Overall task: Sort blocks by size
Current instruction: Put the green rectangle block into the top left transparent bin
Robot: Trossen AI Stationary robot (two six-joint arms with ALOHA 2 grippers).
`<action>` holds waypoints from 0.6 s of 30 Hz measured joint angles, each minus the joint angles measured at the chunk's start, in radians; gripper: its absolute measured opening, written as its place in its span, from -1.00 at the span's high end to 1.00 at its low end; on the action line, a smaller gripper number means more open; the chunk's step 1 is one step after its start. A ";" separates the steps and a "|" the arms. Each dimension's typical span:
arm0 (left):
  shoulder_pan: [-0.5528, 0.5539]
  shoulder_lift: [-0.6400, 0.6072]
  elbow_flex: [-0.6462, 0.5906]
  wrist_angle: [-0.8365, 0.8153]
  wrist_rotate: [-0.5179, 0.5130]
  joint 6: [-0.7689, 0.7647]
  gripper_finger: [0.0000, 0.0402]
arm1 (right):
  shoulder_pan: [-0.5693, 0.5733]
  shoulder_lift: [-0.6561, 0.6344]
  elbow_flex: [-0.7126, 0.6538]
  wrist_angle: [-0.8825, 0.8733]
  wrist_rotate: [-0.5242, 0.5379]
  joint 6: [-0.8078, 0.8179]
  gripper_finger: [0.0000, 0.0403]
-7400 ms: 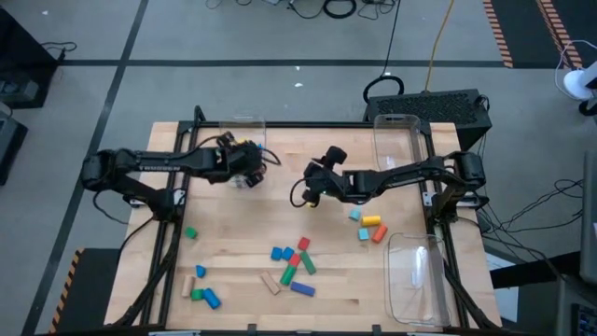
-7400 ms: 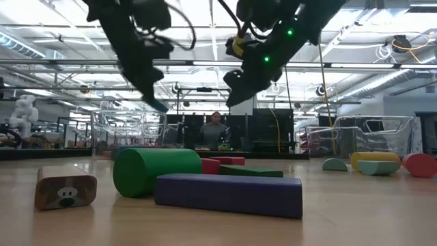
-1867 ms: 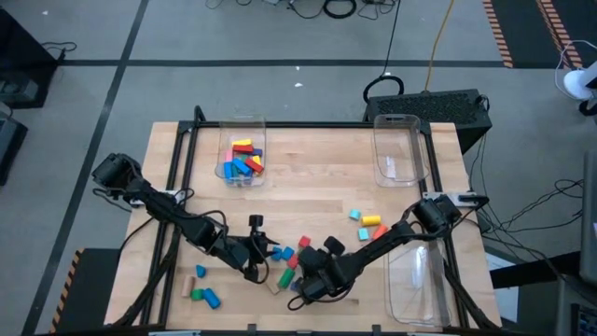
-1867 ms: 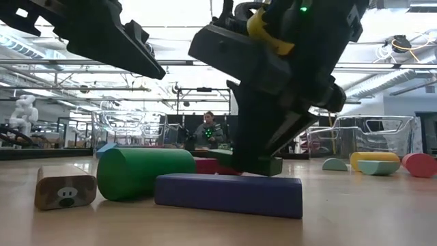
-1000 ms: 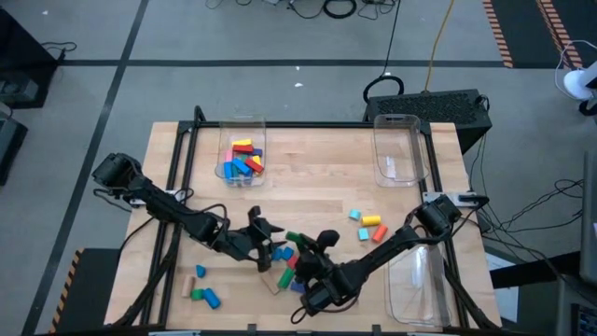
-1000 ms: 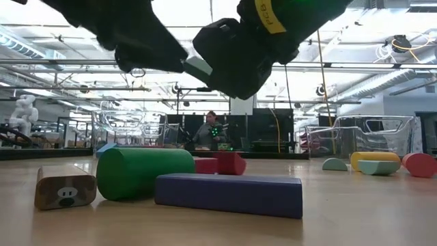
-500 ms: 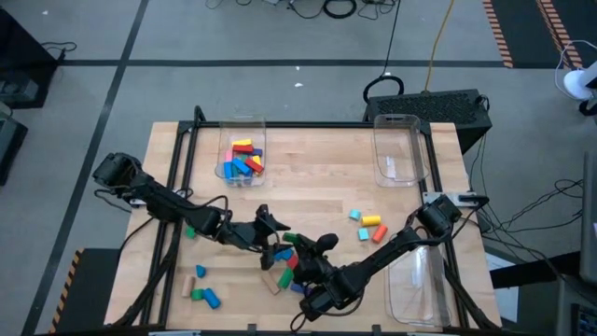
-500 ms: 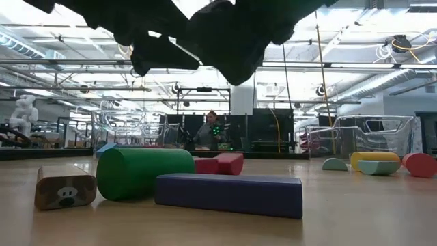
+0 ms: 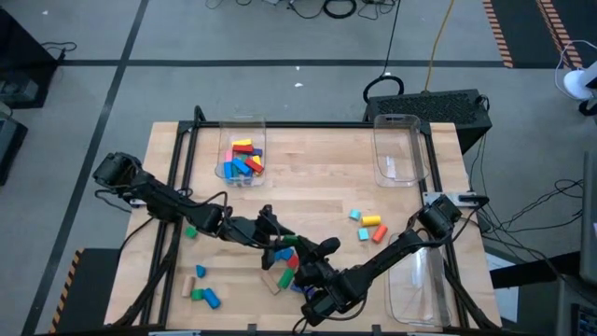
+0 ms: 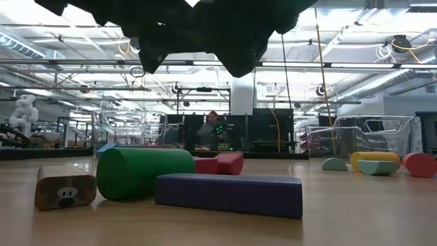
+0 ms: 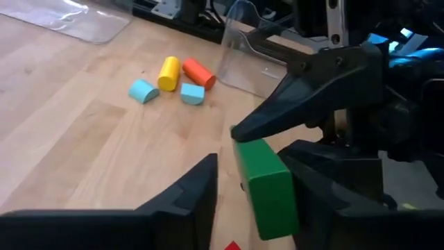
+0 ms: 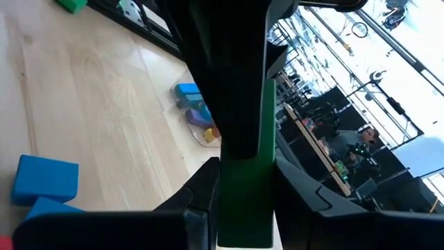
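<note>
Both arms now lifted mid-table; right fingers (image 12: 244, 187) gripping green block (image 11: 267, 187); left fingers' (image 11: 253, 201) state unclear

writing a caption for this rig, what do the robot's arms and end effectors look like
Both arms are dark, slim and jointed, with black cables looped along them. The left arm runs from a chunky black base joint. The right arm has a pale label by its base. Each ends in a black end effector with two flat, angular fingers, seen for the left end effector in its wrist view.
</note>
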 joint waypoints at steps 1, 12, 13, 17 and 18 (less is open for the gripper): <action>0.000 0.000 0.000 0.000 0.001 0.000 0.35 | 0.000 0.000 0.000 0.000 -0.003 0.000 0.60; 0.000 0.000 0.000 0.001 0.007 -0.005 0.69 | -0.001 0.000 0.000 -0.008 -0.004 -0.008 0.59; 0.001 0.000 0.000 -0.002 0.007 -0.005 0.69 | -0.001 0.000 0.000 -0.007 -0.017 -0.007 0.59; 0.004 0.000 -0.001 -0.020 0.005 0.043 0.70 | -0.003 0.000 0.000 -0.001 -0.046 0.081 0.46; 0.006 0.000 -0.001 -0.026 -0.002 0.066 0.70 | -0.007 -0.001 0.000 0.000 -0.054 0.100 0.41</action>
